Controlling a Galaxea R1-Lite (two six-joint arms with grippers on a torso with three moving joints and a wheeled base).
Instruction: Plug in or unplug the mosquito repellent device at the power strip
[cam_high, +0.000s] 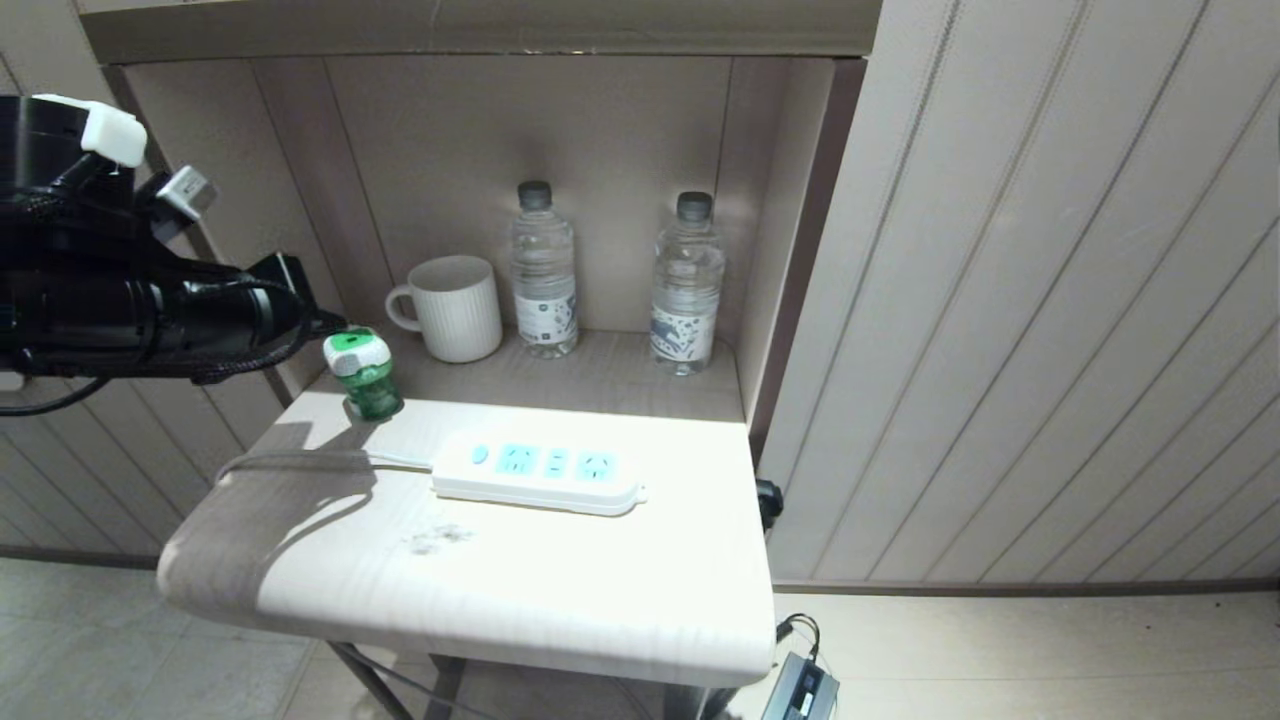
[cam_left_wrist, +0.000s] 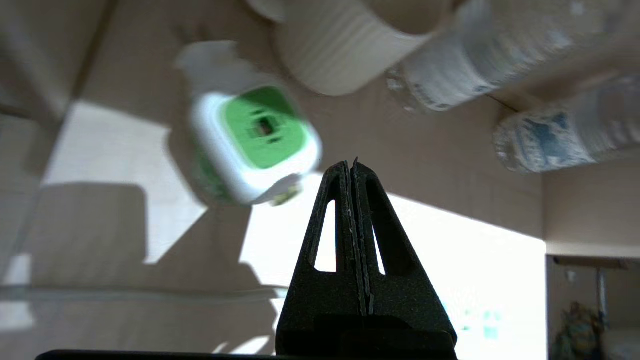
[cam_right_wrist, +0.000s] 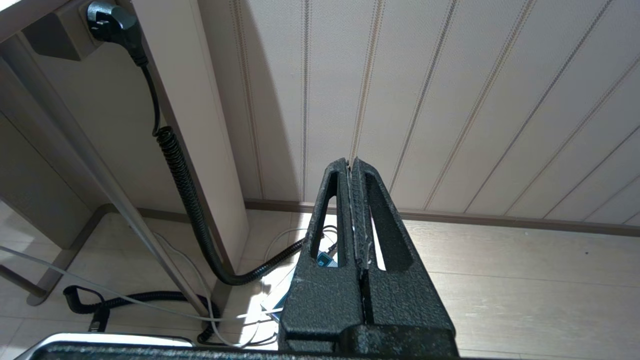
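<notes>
The mosquito repellent device (cam_high: 362, 372), a small green bottle with a white cap and green centre, stands upright at the back left of the table, apart from the power strip. In the left wrist view the device (cam_left_wrist: 252, 140) shows from above. The power strip (cam_high: 540, 472) lies flat mid-table, its light blue sockets bare, and its white cord (cam_high: 320, 458) runs off to the left. My left gripper (cam_high: 330, 322) hovers just left of and above the device's cap, shut and holding nothing (cam_left_wrist: 350, 165). My right gripper (cam_right_wrist: 350, 162) is shut and parked low, facing the panelled wall and floor.
A white ribbed mug (cam_high: 450, 305) and two clear water bottles (cam_high: 543, 270) (cam_high: 687, 285) stand in the niche behind the table (cam_high: 480, 600). The niche's left wall is close beside my left arm. Black cables (cam_right_wrist: 185, 190) hang under the table.
</notes>
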